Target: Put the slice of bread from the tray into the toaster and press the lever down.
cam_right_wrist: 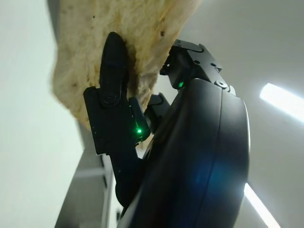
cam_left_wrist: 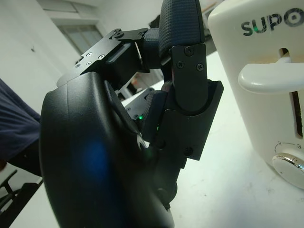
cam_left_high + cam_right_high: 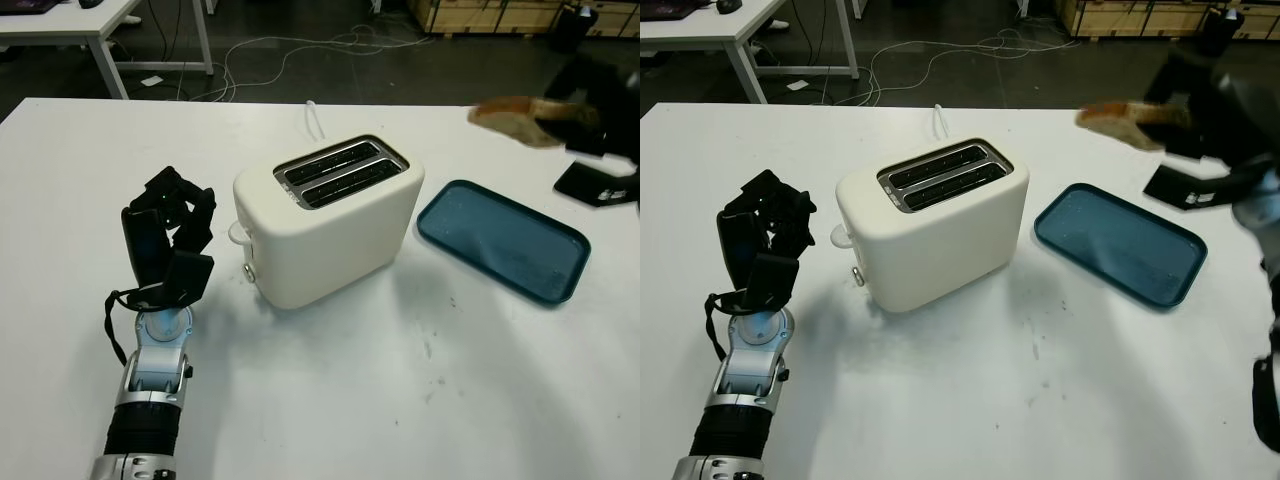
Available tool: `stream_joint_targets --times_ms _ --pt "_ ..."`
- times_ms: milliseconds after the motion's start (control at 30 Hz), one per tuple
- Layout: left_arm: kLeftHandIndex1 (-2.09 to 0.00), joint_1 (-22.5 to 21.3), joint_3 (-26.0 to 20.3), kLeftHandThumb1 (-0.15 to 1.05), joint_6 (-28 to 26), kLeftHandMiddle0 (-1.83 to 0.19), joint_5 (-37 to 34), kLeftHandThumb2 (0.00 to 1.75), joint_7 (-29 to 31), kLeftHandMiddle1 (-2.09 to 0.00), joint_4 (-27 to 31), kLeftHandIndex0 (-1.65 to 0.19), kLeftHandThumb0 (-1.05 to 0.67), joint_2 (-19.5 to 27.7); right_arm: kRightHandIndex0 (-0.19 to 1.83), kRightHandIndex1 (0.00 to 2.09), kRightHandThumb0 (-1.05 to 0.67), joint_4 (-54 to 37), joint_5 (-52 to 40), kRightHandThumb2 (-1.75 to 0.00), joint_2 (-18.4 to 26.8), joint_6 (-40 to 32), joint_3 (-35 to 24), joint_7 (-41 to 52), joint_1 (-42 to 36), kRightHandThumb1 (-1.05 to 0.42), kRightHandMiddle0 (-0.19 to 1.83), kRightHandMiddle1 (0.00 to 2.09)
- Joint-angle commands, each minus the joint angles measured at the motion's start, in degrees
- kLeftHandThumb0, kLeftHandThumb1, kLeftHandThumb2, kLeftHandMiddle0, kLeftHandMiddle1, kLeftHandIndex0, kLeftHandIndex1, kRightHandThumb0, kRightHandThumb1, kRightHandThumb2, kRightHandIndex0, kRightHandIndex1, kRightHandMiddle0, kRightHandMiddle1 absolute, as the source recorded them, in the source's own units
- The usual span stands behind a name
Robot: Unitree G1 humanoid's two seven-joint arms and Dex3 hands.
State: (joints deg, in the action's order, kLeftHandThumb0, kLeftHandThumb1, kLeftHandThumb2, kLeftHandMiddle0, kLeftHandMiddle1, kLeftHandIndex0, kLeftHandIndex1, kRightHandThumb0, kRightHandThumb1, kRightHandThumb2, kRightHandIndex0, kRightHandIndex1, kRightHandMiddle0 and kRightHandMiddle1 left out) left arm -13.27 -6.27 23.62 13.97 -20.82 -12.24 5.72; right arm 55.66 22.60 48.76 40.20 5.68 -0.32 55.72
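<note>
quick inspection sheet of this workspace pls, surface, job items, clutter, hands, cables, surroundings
surface: white table, small dark specks on it in front of the tray
toaster: cream two-slot toaster mid-table, both slots empty, lever up
tray: blue tray to the right of the toaster, nothing on it
bread: slice of bread held in the air above the far right of the table
clutter: none on the table
right robot hand: shut on the bread, raised
left robot hand: fingers curled, holding nothing, beside the toaster's lever end
cables: white cord behind the toaster; loose cables on the floor
surroundings: dark floor, white desk, wooden crates
</note>
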Motion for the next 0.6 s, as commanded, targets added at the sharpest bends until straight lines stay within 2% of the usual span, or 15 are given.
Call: stream_joint_targets --times_ms 0,67,200,300,400,500,567 --pt "-1.55 0.17 -0.35 0.92 0.13 -1.21 -0.19 0.36 -0.09 -1.58 0.46 -0.91 -0.83 0.17 0.68 1.75 -0.50 1.77 -5.45 -0.40 -1.58 2.12 -2.05 6.04 4.99 -0.92 0.48 1.73" --pt "-1.55 0.25 -0.33 0.92 -0.03 -1.21 -0.16 0.36 0.06 -1.58 0.56 -0.91 -0.84 0.22 0.71 1.75 -0.48 3.37 -9.38 -0.36 -3.11 2.38 -3.20 12.54 9.41 -0.92 0.50 1.74" --pt "-1.54 0.27 -0.13 0.92 0.02 -1.21 0.37 0.36 -0.10 -1.58 0.45 -0.90 -0.84 0.25 0.81 1.75 -0.56 5.85 -14.41 -0.33 -6.28 0.76 -4.46 23.57 16.95 -0.92 0.62 1.75" --pt "-1.54 0.28 -0.06 0.92 0.38 -1.21 0.37 0.37 -0.13 -1.57 0.09 -0.90 -0.84 0.24 0.94 1.72 -0.63 5.20 -14.42 -0.30 -9.25 -0.86 -3.74 26.08 20.94 -0.92 0.82 1.62" --pt "-1.54 0.37 -0.11 0.92 0.43 -1.21 0.35 0.37 -0.25 -1.57 0.04 -0.91 -0.84 0.19 1.05 1.64 -0.58 3.61 -15.88 -0.29 -12.93 -6.06 -3.32 31.53 23.73 -0.92 0.92 1.59" --pt "-1.55 0.44 -0.25 0.92 0.31 -1.21 0.01 0.37 -0.13 -1.57 0.23 -0.90 -0.85 0.11 1.06 1.73 -0.44 3.07 -17.81 -0.30 -16.68 -10.25 -3.10 37.50 25.30 -0.92 0.89 1.72" --pt "-1.55 0.46 -0.25 0.92 0.28 -1.21 0.21 0.37 -0.22 -1.57 0.28 -0.90 -0.84 0.19 1.11 1.74 -0.46 3.70 -17.69 -0.34 -18.69 -11.17 -2.54 39.81 25.98 -0.92 0.92 1.74"
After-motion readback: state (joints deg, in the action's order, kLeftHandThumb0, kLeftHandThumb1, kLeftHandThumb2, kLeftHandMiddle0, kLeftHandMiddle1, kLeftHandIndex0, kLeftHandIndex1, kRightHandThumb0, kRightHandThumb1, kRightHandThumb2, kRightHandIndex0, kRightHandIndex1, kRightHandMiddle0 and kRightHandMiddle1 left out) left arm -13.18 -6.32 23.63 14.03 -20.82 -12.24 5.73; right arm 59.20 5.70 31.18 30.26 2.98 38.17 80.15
